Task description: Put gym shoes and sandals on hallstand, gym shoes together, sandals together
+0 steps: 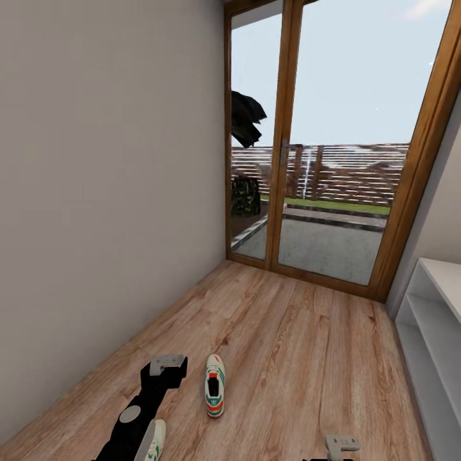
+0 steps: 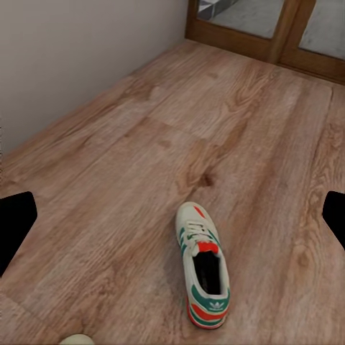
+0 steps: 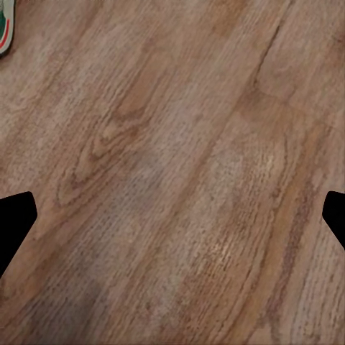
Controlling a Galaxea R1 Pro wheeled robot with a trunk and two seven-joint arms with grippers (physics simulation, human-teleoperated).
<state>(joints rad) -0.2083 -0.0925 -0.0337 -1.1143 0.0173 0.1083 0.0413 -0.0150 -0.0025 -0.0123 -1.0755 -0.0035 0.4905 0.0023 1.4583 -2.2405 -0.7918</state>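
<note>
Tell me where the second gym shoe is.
In the head view, the second gym shoe lies at the bottom edge, partly behind the left arm, left of the fully visible shoe.

The corridor floor [image 1: 288, 346] is matt wood plank with strong grain and knots. The gym shoe [image 1: 215, 386] looks like smooth white leather with cloth laces. The door frame [image 1: 287, 128] is varnished wood around clear glass.

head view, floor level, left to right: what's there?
Wall → left arm → gym shoe → bare floor → right gripper → white rack.
</note>
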